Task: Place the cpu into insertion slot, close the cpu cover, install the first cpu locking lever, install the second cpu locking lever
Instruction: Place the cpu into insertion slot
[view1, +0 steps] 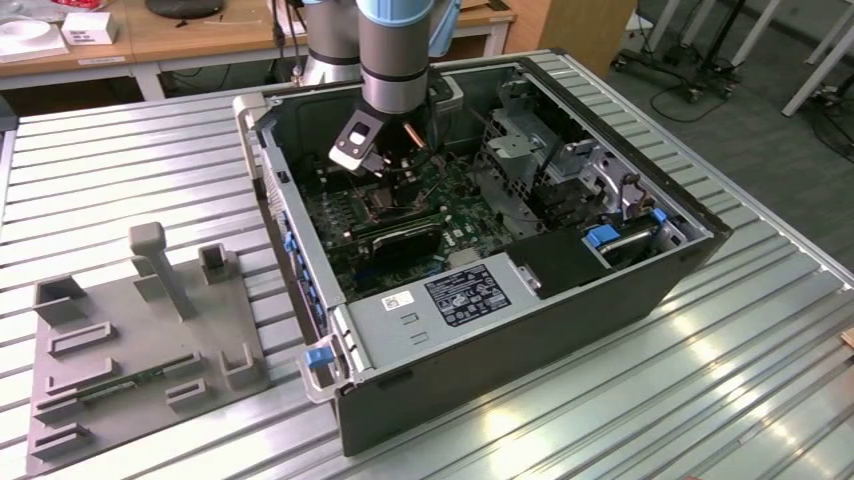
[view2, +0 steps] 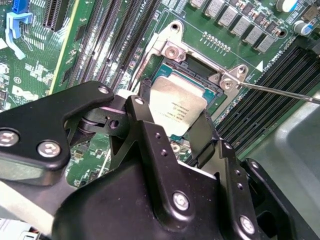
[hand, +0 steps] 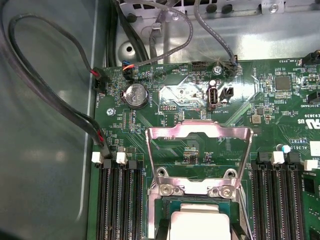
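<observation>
Directly over the insertion slot (view2: 197, 74), the tool (view2: 171, 114) was clenched on the cpu (view2: 177, 102), with the cpu cover (hand: 197, 186) raised open at the slot's edge. Released off-square, the chip could probably bend socket pins or sit proud, so the cover would jam.

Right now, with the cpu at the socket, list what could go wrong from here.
1. The cpu is at the insertion slot, under the gripper. Whether it lies flat cannot be told, and a skewed chip might damage the slot's contacts.
2. The cpu cover is open just behind the slot, so it may get knocked or drop onto the gripper.
3. The thin locking lever juts out beside the slot and could snag.
</observation>
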